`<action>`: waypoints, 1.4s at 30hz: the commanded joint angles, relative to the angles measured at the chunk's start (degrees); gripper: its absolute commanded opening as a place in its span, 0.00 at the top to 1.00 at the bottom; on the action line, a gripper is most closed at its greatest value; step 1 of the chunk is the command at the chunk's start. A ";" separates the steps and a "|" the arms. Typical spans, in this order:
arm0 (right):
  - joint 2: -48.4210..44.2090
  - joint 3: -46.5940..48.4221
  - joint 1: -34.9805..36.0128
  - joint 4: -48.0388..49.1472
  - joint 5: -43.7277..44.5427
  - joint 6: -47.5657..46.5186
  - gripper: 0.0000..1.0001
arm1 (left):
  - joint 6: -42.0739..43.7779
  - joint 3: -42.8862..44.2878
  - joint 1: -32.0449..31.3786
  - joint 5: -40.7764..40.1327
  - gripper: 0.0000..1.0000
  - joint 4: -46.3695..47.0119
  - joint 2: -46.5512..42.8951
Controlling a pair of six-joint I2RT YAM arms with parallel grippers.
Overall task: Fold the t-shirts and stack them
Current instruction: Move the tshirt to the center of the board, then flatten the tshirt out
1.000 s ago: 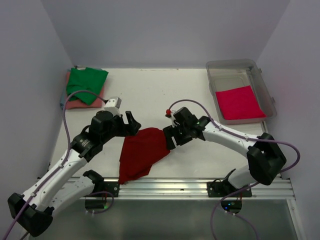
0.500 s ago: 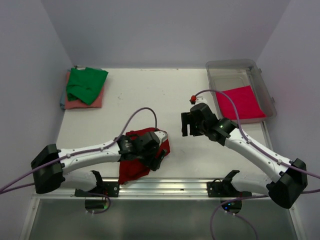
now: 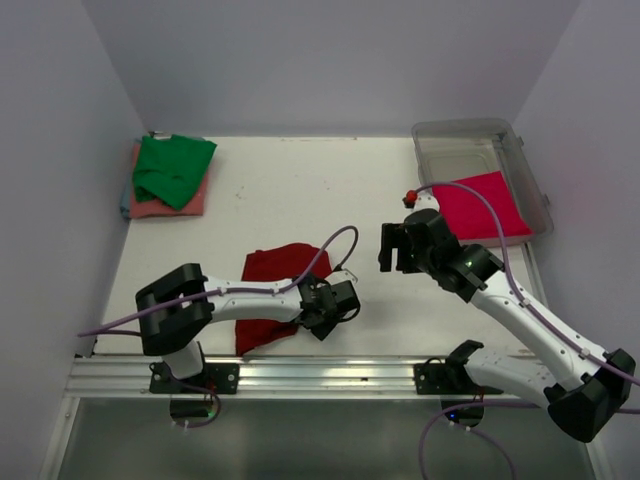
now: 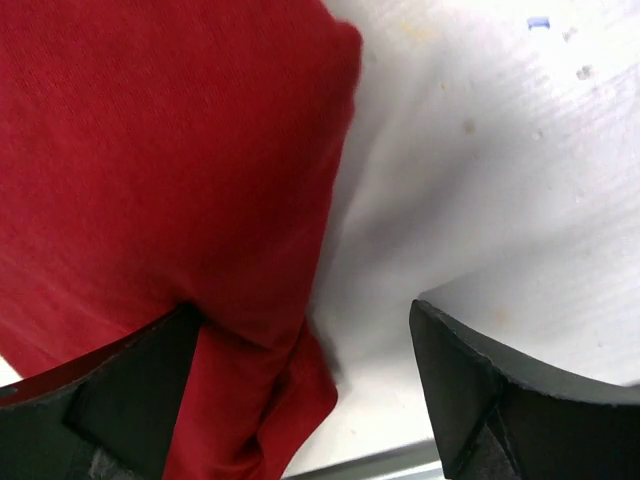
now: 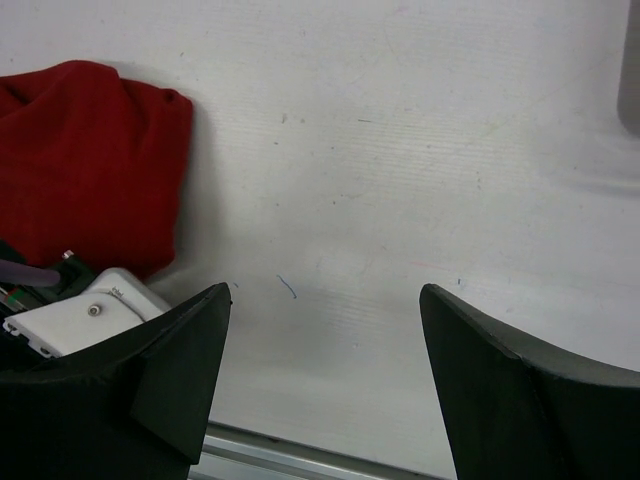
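Judging by the layout, the dark red t-shirt (image 3: 272, 285) lies only part-folded by the surface's (image 3: 300, 190) near edge, unstacked; left pincer (image 4: 305, 385) and right pincer (image 5: 322, 385) both gape, released.

Middle and far centre of the table (image 3: 300, 190) are bare, so passage is free there. Far left is blocked by the green shirt (image 3: 172, 168) on the salmon shirt (image 3: 192, 204). Far right is blocked by the tub (image 3: 465, 128) walls. Near left, the left arm (image 3: 245, 295) lies across the dark red shirt (image 3: 280, 265). An open lane runs between the left gripper (image 4: 305, 325) and the right gripper (image 5: 325, 295). A rail (image 3: 330, 372) bounds the near edge.
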 commanded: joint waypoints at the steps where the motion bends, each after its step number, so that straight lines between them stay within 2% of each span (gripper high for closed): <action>1: -1.94 -0.36 -0.84 -1.19 0.99 -0.85 0.20 | 0.03 1.34 -0.01 -6.94 0.10 -1.80 3.92; 3: -2.64 -0.53 -1.37 -1.45 1.16 -1.12 0.20 | 0.12 1.17 -0.01 -7.65 0.13 -0.84 5.06; 6: -3.35 -0.97 -2.25 -1.45 0.90 -1.29 0.20 | 0.73 0.73 0.35 -7.04 0.28 0.82 6.29; 7: -3.78 -1.15 -2.34 -1.45 0.90 -1.38 0.20 | 0.82 0.55 0.52 -6.60 0.46 1.18 6.47; 9: -4.05 -1.68 -2.86 -1.63 0.99 -1.47 0.21 | 0.47 0.64 1.05 -7.03 0.70 1.27 6.56; 10: -4.40 -1.77 -2.95 -1.80 0.99 -1.47 0.21 | -0.22 0.73 1.05 -7.64 1.00 1.10 6.47; 13: -4.84 -2.38 -3.22 -1.89 1.16 -1.56 0.21 | -1.37 1.34 1.05 -11.59 1.00 -0.65 4.63; 17: -5.11 -2.82 -3.48 -1.89 2.82 -0.86 0.21 | -1.81 5.55 0.70 -10.73 1.00 -3.47 -3.16; 21: -3.97 -3.08 -4.10 -1.81 4.06 0.38 0.21 | 0.20 13.19 0.00 -5.12 1.00 -4.44 -13.81; 25: -2.03 -5.27 -4.54 0.56 3.54 1.08 0.21 | 2.93 21.53 -0.01 5.16 1.00 -0.58 -24.01; 30: 0.60 -7.56 -5.33 5.57 1.61 2.05 0.22 | 5.13 29.28 -0.01 5.28 1.00 -3.72 -28.59; 33: 1.66 -8.18 -5.50 8.03 -0.59 2.31 0.22 | 3.82 28.77 0.17 1.51 1.00 -5.93 -28.95; 36: 3.15 -8.18 -5.59 9.00 -2.52 2.49 0.22 | 0.40 24.03 1.92 -3.07 1.00 -7.07 -29.39; 39: 4.12 -7.74 -5.50 8.66 -4.02 2.57 0.23 | -1.37 12.73 9.98 0.94 1.00 -1.75 -31.13; 42: 2.72 -7.22 -5.59 7.86 -4.20 2.31 0.23 | -2.34 4.37 12.65 0.79 1.00 2.76 -32.81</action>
